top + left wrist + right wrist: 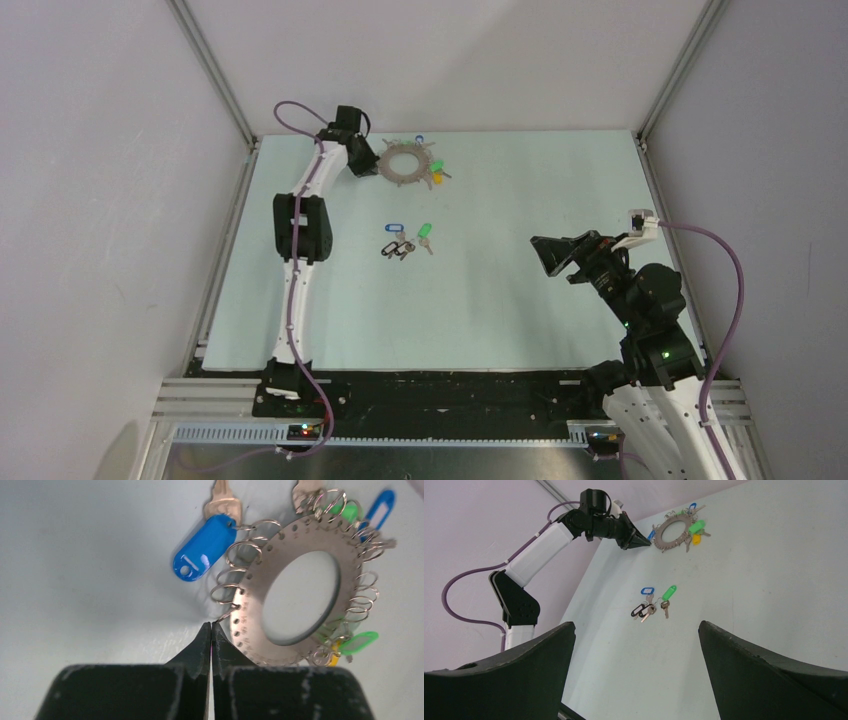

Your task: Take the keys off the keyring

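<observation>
The left gripper (211,630), jaws pressed together, is pointing at the rim of the stiff, probably slippery keyring (252,595) at the table's (500,300) back edge, its light keys (222,505) likely best pinched at their thin wire loops (225,592), while the right gripper (636,627) is hovering spread.

We see a pale green table (500,320) closed in by plain white walls (90,200) on three sides. Aluminium posts (213,70) stand at both back corners. The light is soft and even.
</observation>
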`<state>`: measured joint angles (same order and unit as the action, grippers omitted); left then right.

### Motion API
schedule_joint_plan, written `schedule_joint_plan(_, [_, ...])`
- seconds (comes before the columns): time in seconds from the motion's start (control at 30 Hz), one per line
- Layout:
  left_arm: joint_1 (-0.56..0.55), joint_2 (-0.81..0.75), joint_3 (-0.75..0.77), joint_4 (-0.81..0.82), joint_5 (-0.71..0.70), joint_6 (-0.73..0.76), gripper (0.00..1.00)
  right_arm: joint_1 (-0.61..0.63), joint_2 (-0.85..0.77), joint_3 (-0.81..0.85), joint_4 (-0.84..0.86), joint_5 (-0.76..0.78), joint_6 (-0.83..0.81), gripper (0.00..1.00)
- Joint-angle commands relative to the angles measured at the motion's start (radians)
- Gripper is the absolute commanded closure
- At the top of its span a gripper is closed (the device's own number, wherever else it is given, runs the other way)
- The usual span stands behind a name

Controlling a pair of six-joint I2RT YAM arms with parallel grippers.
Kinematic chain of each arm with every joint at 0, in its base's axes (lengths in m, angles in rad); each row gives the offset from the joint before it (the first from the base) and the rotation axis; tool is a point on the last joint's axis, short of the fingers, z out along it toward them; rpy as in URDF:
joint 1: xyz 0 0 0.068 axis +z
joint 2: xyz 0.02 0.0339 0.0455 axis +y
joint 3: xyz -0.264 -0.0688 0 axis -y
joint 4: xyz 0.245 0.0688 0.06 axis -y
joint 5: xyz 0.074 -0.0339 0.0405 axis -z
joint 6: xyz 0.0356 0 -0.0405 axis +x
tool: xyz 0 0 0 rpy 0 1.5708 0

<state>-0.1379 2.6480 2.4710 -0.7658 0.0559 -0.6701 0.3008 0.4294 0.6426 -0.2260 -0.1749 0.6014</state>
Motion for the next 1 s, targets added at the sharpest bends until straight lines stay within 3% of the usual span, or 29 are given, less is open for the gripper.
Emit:
schedule_joint_plan(0.0, [-0.001, -0.015, -0.01, -0.051, 0.026, -0.028, 1.0, -0.005, -0.003, 0.049, 0.047, -0.018, -0.009, 0.01])
schedule_joint_plan(0.33, [0.011, -0.254, -0.305, -0.048, -0.045, 0.048, 1.0, -0.005, -0.002, 0.051, 0.046, -0.019, -0.011, 0.01])
schedule_joint_plan(0.53, [0.011, -0.262, -0.161, 0.013, 0.067, 0.04, 0.88, -0.006, 0.003, 0.051, 0.045, -0.021, -0.017, 0.01])
schedule_joint_plan(0.7, [0.011, -0.17, -0.111, 0.208, 0.21, -0.104, 0.97, -0.006, 0.003, 0.051, 0.048, -0.017, -0.015, 0.01])
schedule_joint_plan(0.8, [0.012, -0.11, -0.09, 0.336, 0.201, -0.198, 1.0, -0.006, 0.003, 0.052, 0.052, -0.017, -0.013, 0.01])
schedule_joint_plan(0.97, [0.02, 0.038, -0.025, 0.355, 0.226, -0.319, 1.0, -0.007, 0.004, 0.058, 0.056, -0.01, -0.016, 0.0])
